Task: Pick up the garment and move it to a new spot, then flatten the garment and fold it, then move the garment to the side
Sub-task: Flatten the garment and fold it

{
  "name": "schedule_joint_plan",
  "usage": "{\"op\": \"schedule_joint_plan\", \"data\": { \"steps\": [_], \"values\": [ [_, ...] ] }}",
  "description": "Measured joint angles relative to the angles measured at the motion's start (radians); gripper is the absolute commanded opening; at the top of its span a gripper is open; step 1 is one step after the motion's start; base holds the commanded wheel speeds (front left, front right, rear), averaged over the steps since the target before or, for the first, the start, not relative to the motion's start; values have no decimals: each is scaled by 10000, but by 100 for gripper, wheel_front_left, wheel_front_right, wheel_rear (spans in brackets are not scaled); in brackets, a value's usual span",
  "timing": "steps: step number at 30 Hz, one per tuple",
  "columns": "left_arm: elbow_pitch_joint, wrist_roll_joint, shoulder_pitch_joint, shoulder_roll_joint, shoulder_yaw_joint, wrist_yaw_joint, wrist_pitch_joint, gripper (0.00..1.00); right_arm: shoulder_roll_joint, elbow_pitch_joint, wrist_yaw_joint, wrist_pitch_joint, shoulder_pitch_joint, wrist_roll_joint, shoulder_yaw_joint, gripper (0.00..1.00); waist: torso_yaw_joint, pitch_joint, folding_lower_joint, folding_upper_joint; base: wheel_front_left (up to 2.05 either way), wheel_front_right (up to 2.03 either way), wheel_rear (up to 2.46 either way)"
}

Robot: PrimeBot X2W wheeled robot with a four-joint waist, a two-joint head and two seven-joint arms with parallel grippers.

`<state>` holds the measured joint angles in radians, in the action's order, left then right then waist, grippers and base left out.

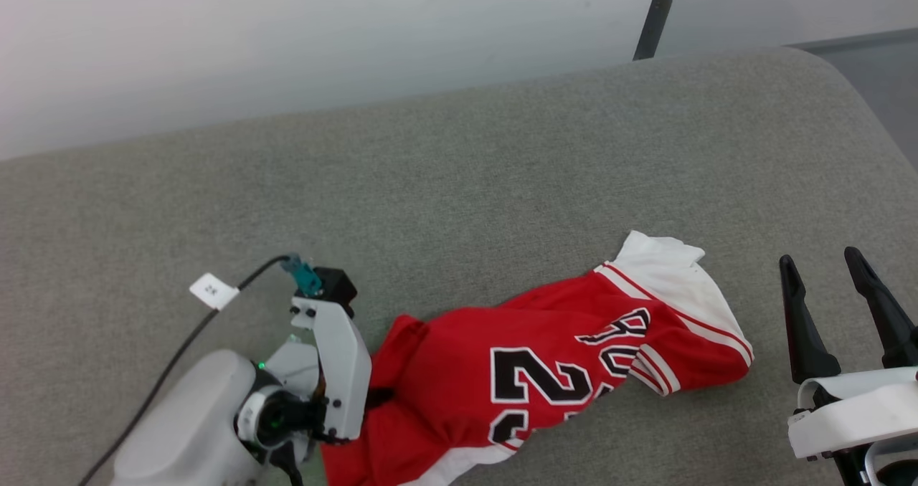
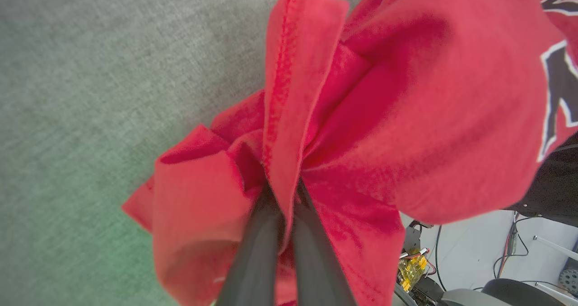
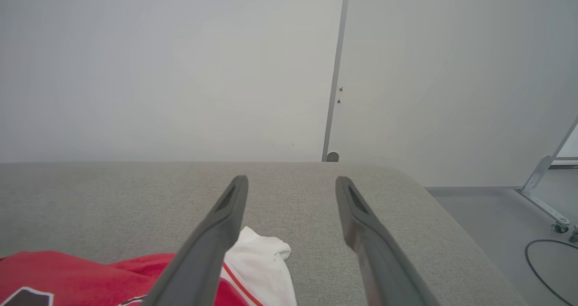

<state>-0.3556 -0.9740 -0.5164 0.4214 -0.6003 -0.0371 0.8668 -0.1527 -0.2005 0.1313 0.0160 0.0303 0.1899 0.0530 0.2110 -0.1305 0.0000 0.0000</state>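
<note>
The garment (image 1: 545,357), a red jersey with white side panels and black white-outlined lettering, lies crumpled on the grey cushioned surface (image 1: 459,185) at the lower middle. My left gripper (image 1: 376,398) is at its left end. In the left wrist view the two dark fingers (image 2: 257,252) are pressed together on a bunched red fold of the garment (image 2: 406,94), so the left gripper (image 2: 282,193) is shut on it. My right gripper (image 1: 821,260) stands open to the right of the garment, apart from it. Its fingers (image 3: 216,234) hover to the right of the white edge of the garment (image 3: 257,252), the right gripper (image 3: 291,182) holding nothing.
A black cable with a white tag (image 1: 213,290) runs along my left arm. A dark pole (image 1: 652,24) stands behind the surface against the pale wall. The surface's rounded right end (image 3: 433,215) drops to a grey floor with a cable (image 3: 551,261) and a wheeled frame leg (image 3: 542,202).
</note>
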Motion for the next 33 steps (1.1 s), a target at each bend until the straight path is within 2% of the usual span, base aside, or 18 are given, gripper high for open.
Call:
{"op": "schedule_joint_plan", "data": {
  "steps": [4, 11, 19, 25, 33],
  "values": [
    [-209, 75, -363, 84, -75, -251, 94, 0, -17, 69, 0, -69, 38, 0, 8, 100, 54, -66, 0, 0, 0, 0, 0],
    [-86, 474, -1402, 587, -173, -537, 307, 0, -36, 94, 0, -75, 19, -2, 21, 100, -24, 101, 0, 0, 0, 0, 0],
    [-198, 1425, -3172, 999, -859, -874, -188, 0, -52, 136, 0, -161, 14, 94, -249, 100, 55, 33, 0, 0, 0, 0, 0],
    [-176, 1781, -4660, 1333, -2401, -918, -1035, 0, -75, 155, 0, -226, 92, 176, -523, 100, 268, -246, 0, 0, 0, 0, 0],
    [-777, 1783, -6836, 1707, -4972, -920, -3095, 0, 2, 280, 0, -485, 497, 215, -897, 100, 650, -917, 0, 0, 0, 0, 0]
  ]
}}
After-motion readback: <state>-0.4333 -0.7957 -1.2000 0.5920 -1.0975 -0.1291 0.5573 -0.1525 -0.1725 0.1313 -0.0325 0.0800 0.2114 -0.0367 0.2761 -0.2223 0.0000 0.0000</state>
